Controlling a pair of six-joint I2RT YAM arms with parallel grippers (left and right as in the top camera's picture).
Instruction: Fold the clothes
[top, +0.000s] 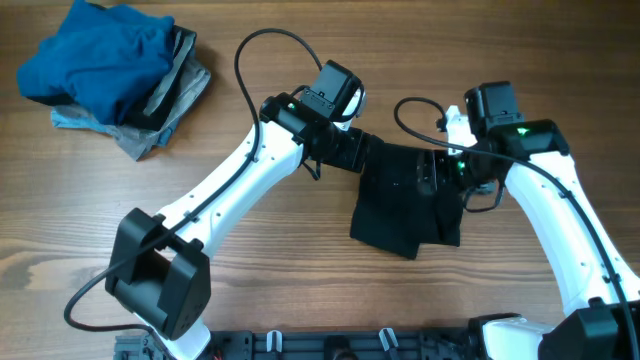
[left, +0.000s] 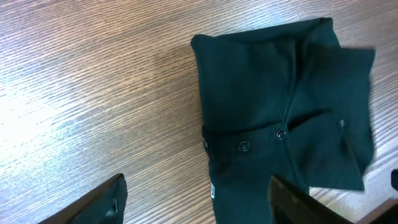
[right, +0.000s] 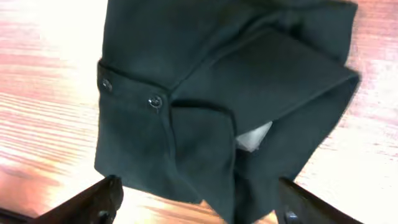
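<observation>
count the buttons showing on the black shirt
3 buttons show in the left wrist view: one at the black shirt's left edge, one below the seam, another just to its right by the flap. More may be hidden under folds.

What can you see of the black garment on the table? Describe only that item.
The black garment is soft, matte fabric, folded into a rough, uneven rectangle lying flat on the wooden table. Three small buttons sit along a stitched seam, and a white tag peeks from under a folded flap. Both claws hang open above it, gripping nothing.
</observation>
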